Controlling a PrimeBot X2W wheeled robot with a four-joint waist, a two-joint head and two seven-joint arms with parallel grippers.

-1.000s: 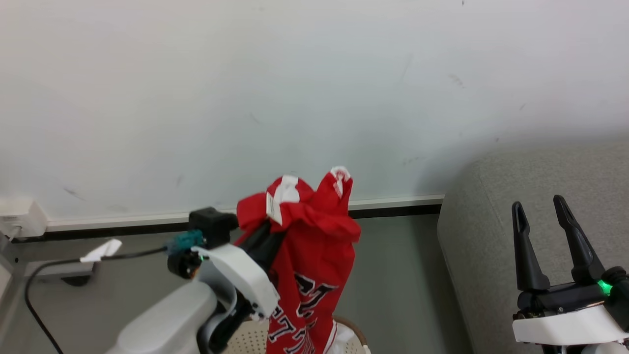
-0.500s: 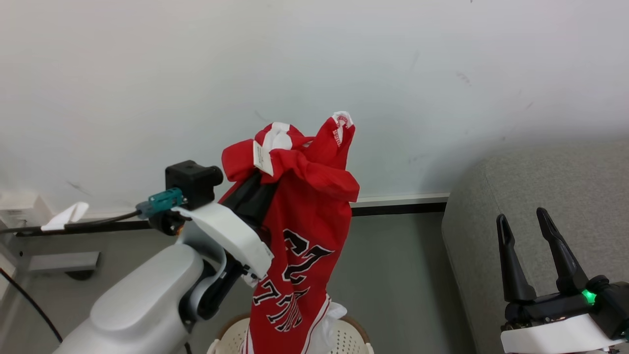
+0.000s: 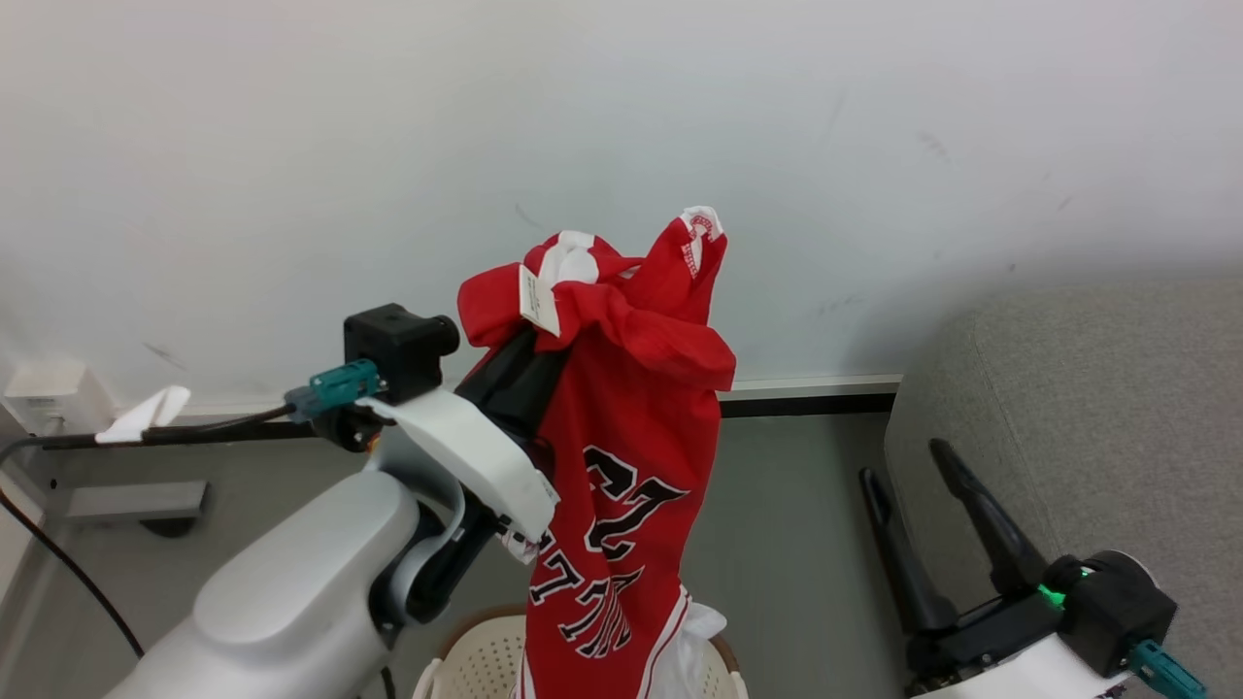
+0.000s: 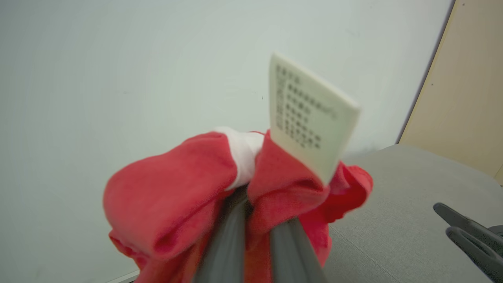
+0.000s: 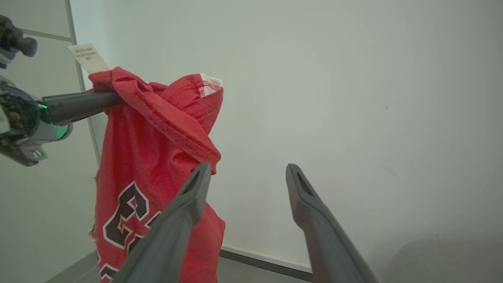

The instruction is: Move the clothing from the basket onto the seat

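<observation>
While dangling from left gripper, clothing: pinched at a bunched upper fold beside the white tag, hanging straight down with numerals facing out.
Left gripper: clamped tight on the red fabric, cloth wrapped over the fingertips.
Right gripper: spread wide, holding nothing, low beside the seat.
Place of clothing: raised over the basket, lower hem down at the basket mouth; contact with the rim impossible to tell. Apart from the seat, on its left.
Handling, as a judgement: light, limp, thin knit; no stiffness, so likely to swing and drape; probably slick enough to creep out of a small pinch.
Hold point, as a judgement: thick bunched collar or shoulder seam, never the tag or a single thin layer.
Risk: snagging of the hem on the basket rim; trailing short of the seat.
</observation>
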